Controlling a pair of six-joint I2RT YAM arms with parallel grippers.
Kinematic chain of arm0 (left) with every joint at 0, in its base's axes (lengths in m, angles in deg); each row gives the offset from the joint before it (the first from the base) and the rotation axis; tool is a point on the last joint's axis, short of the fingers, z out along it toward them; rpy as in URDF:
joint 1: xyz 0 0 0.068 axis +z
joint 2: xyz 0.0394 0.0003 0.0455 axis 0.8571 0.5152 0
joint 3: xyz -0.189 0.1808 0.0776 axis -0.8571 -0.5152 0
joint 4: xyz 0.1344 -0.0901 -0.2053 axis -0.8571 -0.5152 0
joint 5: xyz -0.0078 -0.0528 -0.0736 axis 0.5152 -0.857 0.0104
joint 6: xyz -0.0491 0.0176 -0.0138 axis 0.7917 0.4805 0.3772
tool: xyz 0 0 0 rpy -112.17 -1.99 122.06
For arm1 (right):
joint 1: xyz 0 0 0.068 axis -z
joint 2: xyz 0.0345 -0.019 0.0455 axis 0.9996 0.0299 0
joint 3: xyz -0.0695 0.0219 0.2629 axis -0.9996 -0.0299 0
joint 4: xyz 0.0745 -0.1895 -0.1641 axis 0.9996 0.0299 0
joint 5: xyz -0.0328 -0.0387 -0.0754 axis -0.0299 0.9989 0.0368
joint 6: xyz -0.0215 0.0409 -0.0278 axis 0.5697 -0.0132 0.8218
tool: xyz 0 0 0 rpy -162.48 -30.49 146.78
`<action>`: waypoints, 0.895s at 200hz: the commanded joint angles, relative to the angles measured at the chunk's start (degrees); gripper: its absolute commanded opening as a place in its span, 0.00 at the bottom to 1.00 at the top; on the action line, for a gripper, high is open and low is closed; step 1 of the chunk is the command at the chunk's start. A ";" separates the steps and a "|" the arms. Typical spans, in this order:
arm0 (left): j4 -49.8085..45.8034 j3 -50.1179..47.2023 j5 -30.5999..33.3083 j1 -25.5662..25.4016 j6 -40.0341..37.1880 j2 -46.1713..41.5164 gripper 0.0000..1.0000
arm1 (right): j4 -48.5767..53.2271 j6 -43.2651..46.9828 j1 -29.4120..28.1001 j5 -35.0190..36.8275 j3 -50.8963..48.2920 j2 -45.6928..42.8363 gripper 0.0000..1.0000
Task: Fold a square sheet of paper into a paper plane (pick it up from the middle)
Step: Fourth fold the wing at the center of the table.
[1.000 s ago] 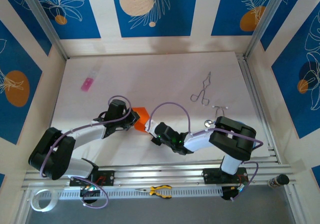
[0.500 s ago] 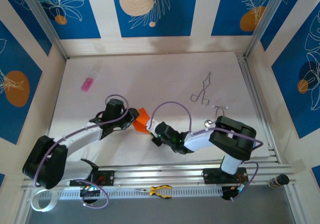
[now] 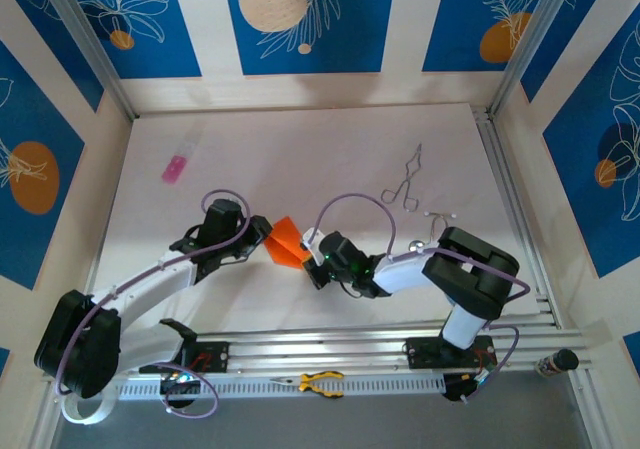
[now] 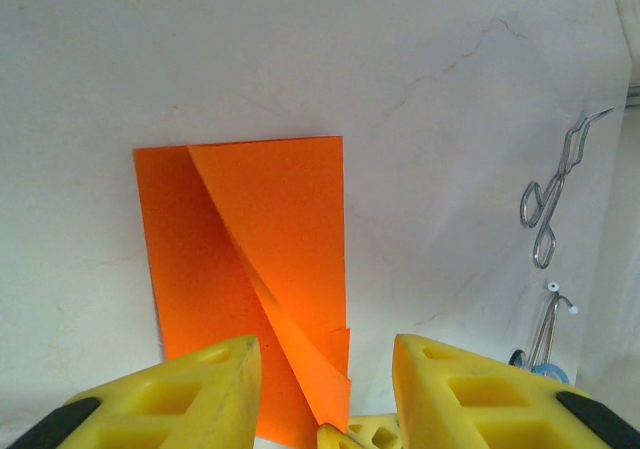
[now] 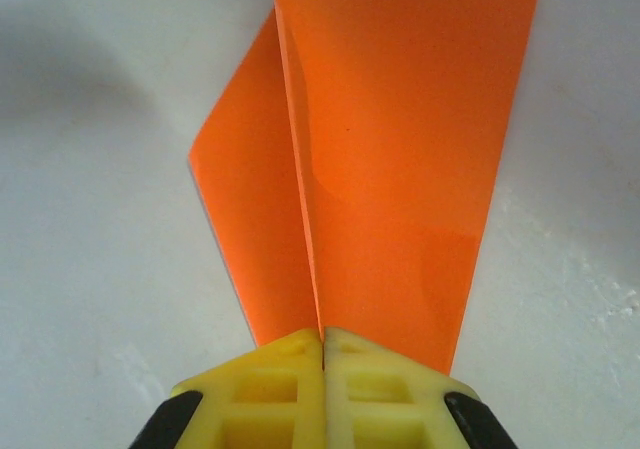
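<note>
The square sheet of paper is bright orange and folded into a narrow shape, lying mid-table between the two grippers. In the left wrist view the sheet shows a diagonal flap standing up from it. My left gripper is open at the sheet's left edge; its yellow fingers hover above the sheet without pinching it. My right gripper is shut on the sheet's raised crease, its fingertips pressed together, and the sheet stretches away from them.
A small pink object lies at the far left. Metal forceps and another metal tool lie to the right. Yellow-handled pliers rest on the front rail. Walls enclose the table.
My left gripper has opened, let go of the sheet and drawn back to the left. The right gripper stays shut on the paper.
</note>
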 commanded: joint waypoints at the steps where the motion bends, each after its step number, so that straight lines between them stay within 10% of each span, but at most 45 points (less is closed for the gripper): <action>1: -0.49 0.57 0.51 0.28 -1.50 0.03 0.39 | -1.31 -4.37 1.87 -8.75 -0.66 -2.40 0.01; 81: 1.44 0.58 -1.07 0.34 -1.64 1.43 0.40 | -3.30 -9.82 5.37 -16.66 -1.48 -1.99 0.01; 179: 7.85 1.46 -7.00 0.34 2.23 10.25 0.59 | 2.37 0.25 -0.12 -3.34 1.88 -1.92 0.03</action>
